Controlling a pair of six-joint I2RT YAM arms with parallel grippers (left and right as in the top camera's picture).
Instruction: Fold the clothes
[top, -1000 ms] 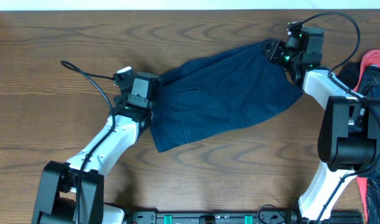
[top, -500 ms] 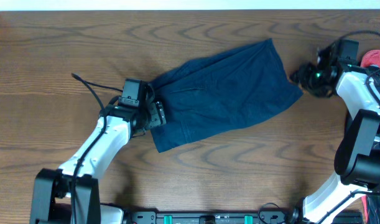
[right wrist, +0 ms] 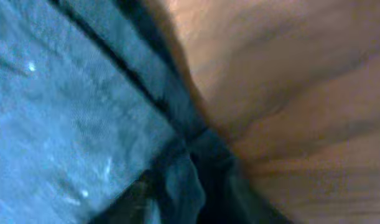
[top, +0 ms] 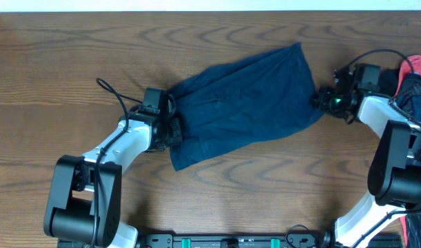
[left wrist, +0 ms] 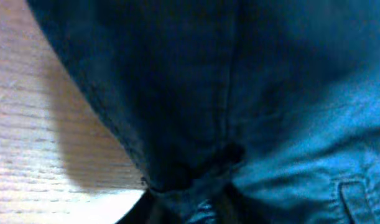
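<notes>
The left jaws are pinching a gathered edge of the shorts: in the left wrist view the navy cloth is puckering into a tight knot right where the fingers meet, with a stitched seam running straight down into it. The right jaws seem to be nipping the opposite edge in the same way, though that wrist view is blurred and only shows a fold of cloth bunching in between dark fingers.

Seen from above, the shorts are lying flat and slanted across the middle of the counter, the narrower end sitting low at the left jaws and the wider end reaching up toward the far right, where the right jaws are meeting its lower corner. A red item is showing at the counter's right edge, apart from the shorts.

The cloth is looking light, soft and limp, so it is likely going to sag and drape between the two holds rather than keep any shape. It is neither fragile nor slippery. Thicker hems, seams and the waistband are offering the surest places to take hold, and each pinch is needing to catch both layers, or the lower one will probably be left lying behind.
</notes>
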